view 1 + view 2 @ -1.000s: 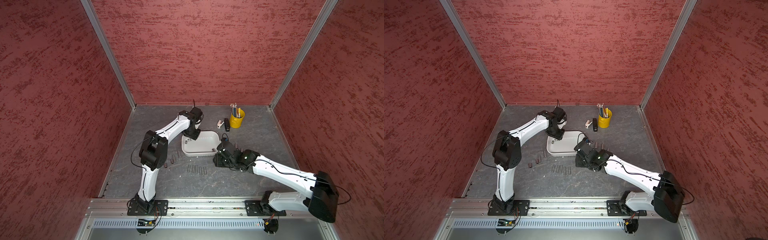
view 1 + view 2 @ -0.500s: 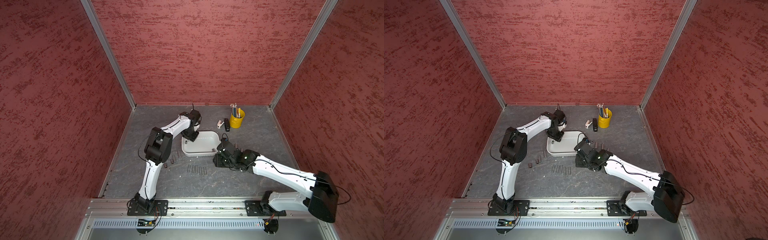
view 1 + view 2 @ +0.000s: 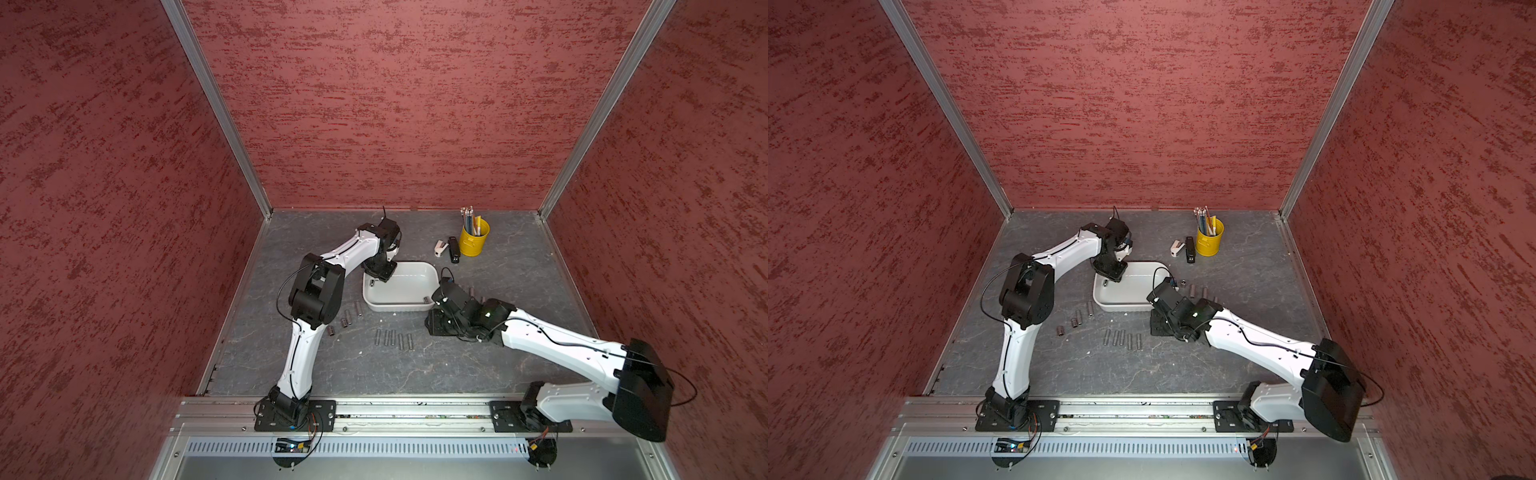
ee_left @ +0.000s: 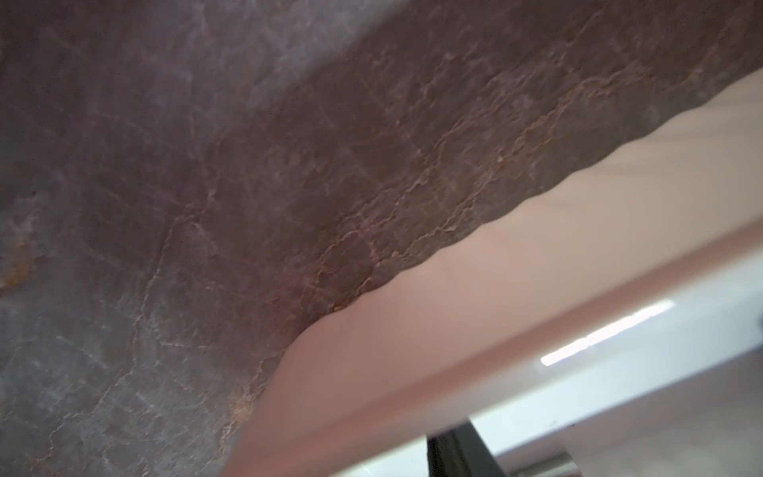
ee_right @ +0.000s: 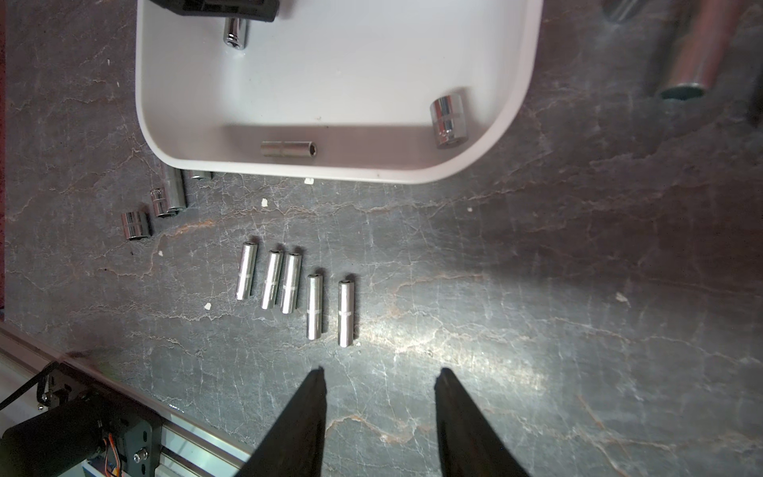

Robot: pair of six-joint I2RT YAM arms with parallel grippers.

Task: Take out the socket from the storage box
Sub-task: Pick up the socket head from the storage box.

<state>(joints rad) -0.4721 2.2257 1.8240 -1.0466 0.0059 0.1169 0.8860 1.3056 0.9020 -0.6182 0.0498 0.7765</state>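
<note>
I see a grey, stone-patterned tabletop [image 3: 457,365] boxed in by red textured walls [image 3: 374,104]. The right gripper [image 5: 380,371] hangs spread and empty above the tabletop, near the storage box [image 5: 532,62]. The left gripper [image 3: 378,275] reaches into the box's far corner, right at a socket [image 5: 236,33] lying inside. I cannot tell how wide its jaws stand.

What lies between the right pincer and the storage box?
Five slim sockets lie side by side between the right pincer and the storage box, touching neither; the right wrist view shows it.
</note>
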